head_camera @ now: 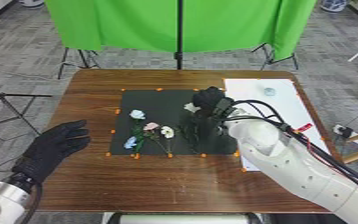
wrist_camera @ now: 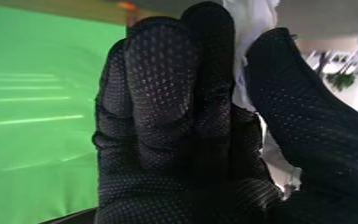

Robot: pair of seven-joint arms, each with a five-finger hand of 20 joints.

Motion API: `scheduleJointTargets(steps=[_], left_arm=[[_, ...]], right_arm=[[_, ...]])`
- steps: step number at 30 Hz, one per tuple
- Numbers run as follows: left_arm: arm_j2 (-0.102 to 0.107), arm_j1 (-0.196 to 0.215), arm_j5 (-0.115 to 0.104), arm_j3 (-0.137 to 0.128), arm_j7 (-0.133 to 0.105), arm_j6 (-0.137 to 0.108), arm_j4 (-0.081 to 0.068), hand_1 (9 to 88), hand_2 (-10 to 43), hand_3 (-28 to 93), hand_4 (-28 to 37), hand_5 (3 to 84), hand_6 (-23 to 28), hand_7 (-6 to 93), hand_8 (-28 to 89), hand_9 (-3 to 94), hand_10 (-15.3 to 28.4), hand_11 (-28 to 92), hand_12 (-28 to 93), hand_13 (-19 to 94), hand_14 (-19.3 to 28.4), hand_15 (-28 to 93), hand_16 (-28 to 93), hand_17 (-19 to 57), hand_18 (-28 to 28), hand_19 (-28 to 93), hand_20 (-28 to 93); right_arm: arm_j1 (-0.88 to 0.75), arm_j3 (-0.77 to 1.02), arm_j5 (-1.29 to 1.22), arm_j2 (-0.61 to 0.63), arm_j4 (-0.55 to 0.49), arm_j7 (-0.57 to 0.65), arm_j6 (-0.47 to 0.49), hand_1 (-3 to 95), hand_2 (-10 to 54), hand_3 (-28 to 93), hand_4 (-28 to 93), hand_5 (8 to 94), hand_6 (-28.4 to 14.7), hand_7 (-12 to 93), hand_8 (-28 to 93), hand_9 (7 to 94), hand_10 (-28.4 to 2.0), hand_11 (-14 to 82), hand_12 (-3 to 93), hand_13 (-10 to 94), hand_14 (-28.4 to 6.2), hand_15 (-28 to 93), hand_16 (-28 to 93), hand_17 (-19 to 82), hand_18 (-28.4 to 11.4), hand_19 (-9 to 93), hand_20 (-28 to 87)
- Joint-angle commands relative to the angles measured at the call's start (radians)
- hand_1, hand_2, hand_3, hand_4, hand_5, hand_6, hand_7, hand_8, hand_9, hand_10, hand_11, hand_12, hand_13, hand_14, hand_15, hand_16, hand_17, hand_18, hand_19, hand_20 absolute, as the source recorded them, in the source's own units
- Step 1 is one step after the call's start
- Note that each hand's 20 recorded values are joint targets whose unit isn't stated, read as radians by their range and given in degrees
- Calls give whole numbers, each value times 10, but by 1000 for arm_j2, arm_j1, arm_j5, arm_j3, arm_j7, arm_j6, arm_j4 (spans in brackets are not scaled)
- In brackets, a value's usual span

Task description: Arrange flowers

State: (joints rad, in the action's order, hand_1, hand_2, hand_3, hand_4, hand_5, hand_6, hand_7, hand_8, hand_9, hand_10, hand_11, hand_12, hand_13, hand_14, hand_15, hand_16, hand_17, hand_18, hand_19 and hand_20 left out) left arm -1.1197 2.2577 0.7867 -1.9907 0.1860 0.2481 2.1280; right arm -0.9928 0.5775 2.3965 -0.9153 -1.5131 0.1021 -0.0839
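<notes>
The white flower (head_camera: pixel 190 107) seems to be pinched between thumb and fingers of the right hand (head_camera: pixel 209 99), its bloom at that hand's left edge; which way its stem runs cannot be told. A small clear container (head_camera: pixel 270 91), probably the vase, is placed to that hand's right and slightly farther forward, but laying the flower down on the black mat beside the others is likely called for, best done by the right arm, since the left hand (head_camera: pixel 58 142) is set well apart.
</notes>
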Motion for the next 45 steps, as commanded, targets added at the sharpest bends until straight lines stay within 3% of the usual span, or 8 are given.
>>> scheduleJointTargets(steps=[1, 12, 19, 25, 35, 39, 41, 45], left_arm=[[-5, 7, 2, 8, 12, 7, -6, 252, 19, 754, -283, 317, 57, 323, -159, 262, 142, 390, 135, 194, 163, 554, -65, -95, 229, 557, 85], [-5, 5, 2, 8, 15, 6, -7, 252, 19, 755, -283, 318, 58, 321, -158, 262, 142, 391, 136, 194, 163, 554, -66, -95, 229, 557, 85], [-1, 7, -1, 6, 12, 3, -7, 252, 19, 755, -283, 318, 57, 321, -158, 262, 142, 392, 136, 194, 163, 554, -66, -95, 229, 557, 85], [-4, 8, 0, 6, 13, 5, -8, 250, 19, 755, -283, 318, 57, 322, -158, 262, 142, 391, 136, 194, 163, 554, -66, -95, 229, 558, 85], [-9, 15, 2, 2, 14, 10, -4, 250, 19, 754, -283, 318, 58, 321, -158, 262, 143, 391, 135, 193, 164, 555, -66, -95, 229, 557, 84], [-4, 20, 1, 2, 9, 5, -1, 250, 19, 754, -283, 319, 58, 320, -158, 262, 142, 391, 135, 193, 164, 554, -66, -95, 229, 557, 84], [-3, 17, 1, 1, 11, 8, -3, 250, 19, 754, -283, 318, 57, 321, -157, 262, 143, 391, 135, 193, 163, 554, -66, -95, 229, 557, 84], [-4, 16, 2, -1, 14, 6, -3, 250, 19, 754, -283, 318, 57, 322, -158, 263, 143, 391, 135, 193, 163, 554, -66, -95, 229, 557, 84]], right_arm=[[15, -10, 58, -33, 36, 55, -17, 457, -70, 842, -283, 696, 21, 473, -118, 886, -38, 245, 363, 851, -13, 494, 267, 353, -138, 749, 298], [1, -4, 78, -30, 27, 40, 9, 416, -92, 844, -283, 607, 17, 478, -129, 824, -39, 171, 423, 764, -10, 496, 311, 316, -141, 730, 325], [-29, 30, 52, -8, -29, -12, 58, 338, -95, 875, -283, 600, 23, 410, -113, 771, -53, 279, 336, 745, -20, 523, 247, 305, -146, 720, 343], [-56, 97, -54, -3, -57, 4, 95, 269, -94, 903, -270, 593, 27, 367, -213, 725, -74, 355, 247, 732, -24, 527, 243, 296, -151, 714, 353], [-81, 206, -158, 19, -44, 67, 48, 148, -50, 874, -254, 455, -41, 284, -170, 546, -109, 344, 224, 637, -71, 574, 218, 258, -185, 717, 373], [-50, 198, -138, 54, 1, 180, 26, 134, -28, 882, -254, 410, -47, 273, -160, 456, -119, 335, 219, 503, -94, 563, 187, 228, -191, 698, 364], [-34, 191, -122, 81, 37, 223, 10, 140, -7, 902, -246, 355, -43, 282, -167, 361, -126, 296, 214, 333, -107, 493, 143, 165, -188, 626, 326], [-18, 217, -102, 108, 122, 287, 26, 162, 26, 930, -183, 269, -36, 231, -145, 242, -115, 164, 228, 141, -133, 279, 167, 51, -214, 515, 203]])
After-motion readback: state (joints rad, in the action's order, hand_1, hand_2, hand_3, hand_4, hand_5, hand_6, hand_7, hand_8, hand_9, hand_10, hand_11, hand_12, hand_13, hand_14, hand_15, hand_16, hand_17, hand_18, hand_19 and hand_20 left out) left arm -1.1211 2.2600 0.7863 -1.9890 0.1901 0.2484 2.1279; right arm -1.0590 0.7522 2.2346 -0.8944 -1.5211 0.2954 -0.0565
